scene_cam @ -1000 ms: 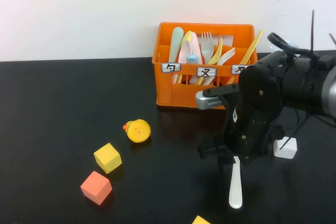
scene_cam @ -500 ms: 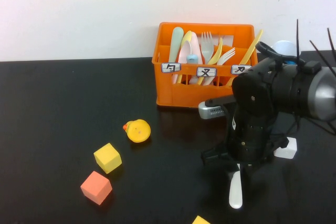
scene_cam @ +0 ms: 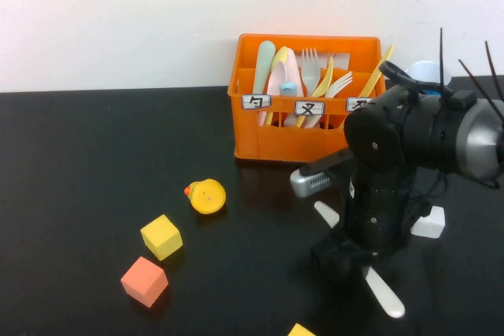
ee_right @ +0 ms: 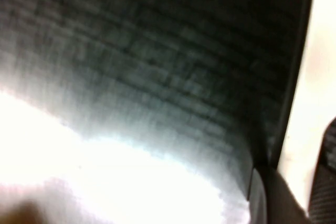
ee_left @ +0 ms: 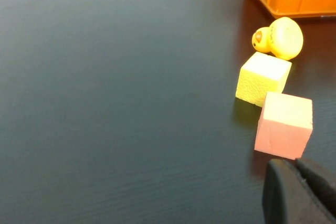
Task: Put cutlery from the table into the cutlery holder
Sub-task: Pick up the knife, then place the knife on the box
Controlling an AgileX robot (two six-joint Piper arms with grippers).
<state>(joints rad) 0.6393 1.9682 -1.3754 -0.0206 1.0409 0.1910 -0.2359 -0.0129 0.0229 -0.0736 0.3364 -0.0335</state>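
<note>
1. Right gripper [scene_cam: 344, 260] is low over the table on the robot's right, in front of the cutlery holder. It grips the cream-white knife.
2. Glossy black table [scene_cam: 79, 163] carries everything and meets a white wall at the back.
3. Orange cutlery holder [scene_cam: 272, 141] stands upright at the back of the table. Its compartments are packed with upright cutlery, among it a pale pink spoon [scene_cam: 283, 76] in the left compartment.
4. Cream-white knife [scene_cam: 383, 297] is held low over the table. Its long axis runs diagonally: the wider rounded end points toward the robot and to its right, the narrower end [scene_cam: 323, 212] toward the holder. The right gripper grips it by its middle, so both ends stick out from under it.
5. Left gripper [ee_left: 295, 174] hovers closed and empty, low over the table, near an orange cube [ee_left: 283, 124].
6. Three white labels sit on the holder's front: the left one [scene_cam: 256, 101] reads 勺, the middle one [scene_cam: 309, 107] reads 叉, and the right one is partly hidden by the arm.
7. Yellow duck toy [scene_cam: 207, 196], yellow cube [scene_cam: 161, 236] and a white block [scene_cam: 429, 223] lie loose.
</note>
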